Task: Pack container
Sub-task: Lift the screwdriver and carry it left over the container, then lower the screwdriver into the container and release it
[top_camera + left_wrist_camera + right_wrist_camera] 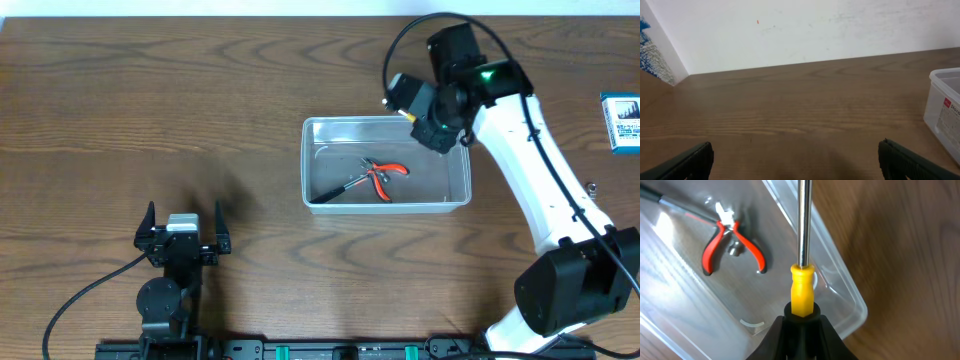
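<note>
1. The container [304,165] lies a little right of the table's middle. Its long axis runs along the near edge. Red-handled pliers [386,172] and a dark-handled tool [333,191] already lie inside it.
2. The right gripper [437,124] hangs over the container's far right corner. Its fingers are clamped on the yellow handle of a screwdriver [803,287].
3. In the right wrist view the steel shaft points straight away from the right gripper [801,322]. It crosses above the container's [845,280] side wall, with the pliers [732,240] off to one side on the tub floor.
4. We judge that the container's open middle lies toward the table's left edge from this gripper, so the screwdriver should come inward and line up with the long axis before it is let go.
5. The left gripper [183,236] sits by the near edge, left of centre and well apart from the container. Its fingers [690,162] are spread wide and hold nothing.
6. The right arm is plainly the nearer one.
7. A small blue-and-white box [620,122] rests at the right edge.
</note>
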You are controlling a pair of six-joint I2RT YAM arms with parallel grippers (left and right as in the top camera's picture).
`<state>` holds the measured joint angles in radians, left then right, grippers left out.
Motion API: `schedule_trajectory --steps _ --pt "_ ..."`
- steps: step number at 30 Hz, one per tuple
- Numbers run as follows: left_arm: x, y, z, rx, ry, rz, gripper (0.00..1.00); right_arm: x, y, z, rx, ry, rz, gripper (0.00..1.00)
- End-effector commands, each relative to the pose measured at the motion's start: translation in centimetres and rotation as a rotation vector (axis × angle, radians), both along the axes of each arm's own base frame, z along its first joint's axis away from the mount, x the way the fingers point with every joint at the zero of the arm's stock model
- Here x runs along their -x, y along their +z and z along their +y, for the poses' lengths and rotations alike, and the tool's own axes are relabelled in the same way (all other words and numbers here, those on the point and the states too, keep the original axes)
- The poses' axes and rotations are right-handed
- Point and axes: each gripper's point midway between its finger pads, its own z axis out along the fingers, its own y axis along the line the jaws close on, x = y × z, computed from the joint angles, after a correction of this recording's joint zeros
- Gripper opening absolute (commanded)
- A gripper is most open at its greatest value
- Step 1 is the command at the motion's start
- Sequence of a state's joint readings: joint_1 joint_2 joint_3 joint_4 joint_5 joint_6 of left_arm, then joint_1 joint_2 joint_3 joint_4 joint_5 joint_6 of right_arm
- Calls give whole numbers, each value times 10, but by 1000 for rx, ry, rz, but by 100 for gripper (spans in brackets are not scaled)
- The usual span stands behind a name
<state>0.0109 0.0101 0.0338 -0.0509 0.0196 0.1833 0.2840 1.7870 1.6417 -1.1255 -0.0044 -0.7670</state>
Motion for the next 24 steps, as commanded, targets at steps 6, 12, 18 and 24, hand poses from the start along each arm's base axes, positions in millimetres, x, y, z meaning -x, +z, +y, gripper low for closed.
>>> schedule_trajectory --steps 6,12,18,24 --pt "0 -18 1 5 4 42 98 19 -40 14 4 221 64 11" --pt "0 -17 1 5 4 41 98 25 -67 12 9 229 84 13" --pt "0 -18 1 5 4 42 98 27 -82 12 13 228 107 21" --pt "0 -17 1 5 4 41 98 24 -81 15 -8 201 95 34"
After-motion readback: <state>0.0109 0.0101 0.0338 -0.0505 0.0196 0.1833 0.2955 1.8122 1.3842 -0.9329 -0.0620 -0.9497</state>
